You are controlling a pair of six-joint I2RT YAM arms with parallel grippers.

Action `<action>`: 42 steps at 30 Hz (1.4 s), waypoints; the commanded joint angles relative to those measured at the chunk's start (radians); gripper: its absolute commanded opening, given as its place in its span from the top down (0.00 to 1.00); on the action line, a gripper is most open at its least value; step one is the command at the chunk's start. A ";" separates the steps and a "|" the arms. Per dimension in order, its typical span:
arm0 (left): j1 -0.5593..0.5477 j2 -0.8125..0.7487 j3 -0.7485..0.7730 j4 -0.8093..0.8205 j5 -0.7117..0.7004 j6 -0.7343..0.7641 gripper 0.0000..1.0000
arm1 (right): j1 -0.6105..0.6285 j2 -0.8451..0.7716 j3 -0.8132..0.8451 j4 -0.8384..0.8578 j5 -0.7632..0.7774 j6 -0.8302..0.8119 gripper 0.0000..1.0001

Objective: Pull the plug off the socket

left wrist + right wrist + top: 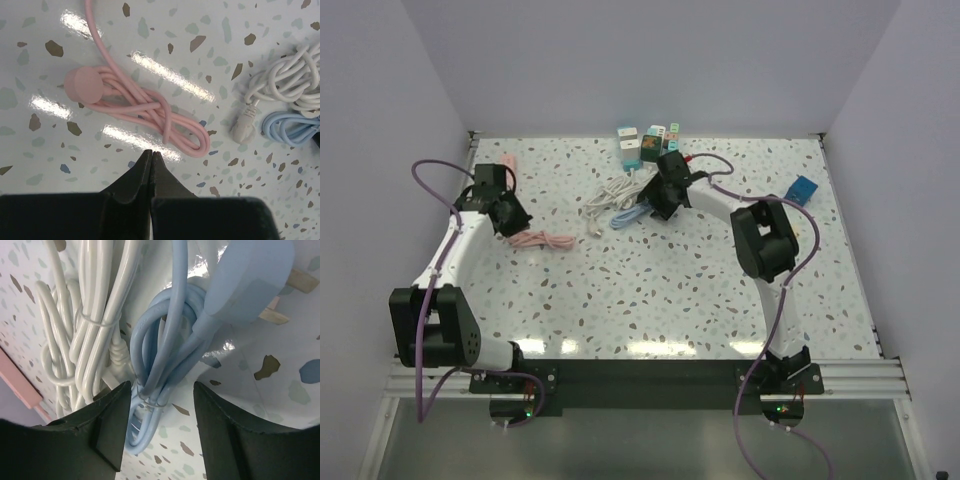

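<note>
The left arm (460,252) and right arm (720,205) are white-linked, black-jointed, with purple cables (420,390) (green base lights (527,410)).

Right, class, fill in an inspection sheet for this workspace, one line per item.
Surface: speckled table, glossy, glare patches.
Job's things: socket blocks at the far edge; blue plug lying loose, prongs bare.
Clutter: blue box on the right side.
Grippers: left gripper shut, empty; right gripper open, straddling the blue cable.
Cables: pink cable, white cable and blue cable, each coiled.
Surroundings: plain pale walls on three sides.
</note>
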 commanded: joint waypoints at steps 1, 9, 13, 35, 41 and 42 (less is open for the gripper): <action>-0.014 -0.029 -0.008 0.044 0.025 -0.006 1.00 | 0.007 0.057 0.007 0.035 0.021 0.059 0.45; -0.019 -0.038 -0.025 0.052 0.039 0.008 1.00 | -0.036 -0.066 -0.085 -0.074 0.097 -0.028 1.00; -0.017 -0.038 -0.042 0.070 0.079 0.016 1.00 | -0.102 -0.215 -0.260 -0.069 0.130 -0.090 1.00; -0.031 -0.112 -0.178 0.156 0.219 0.030 1.00 | 0.211 -0.582 -0.808 -0.215 -0.160 -0.447 1.00; -0.030 -0.133 -0.220 0.162 0.240 0.034 1.00 | 0.377 -0.625 -0.840 -0.263 -0.300 -0.501 0.91; -0.030 -0.135 -0.221 0.162 0.243 0.034 1.00 | 0.384 -0.630 -0.840 -0.275 -0.307 -0.510 0.66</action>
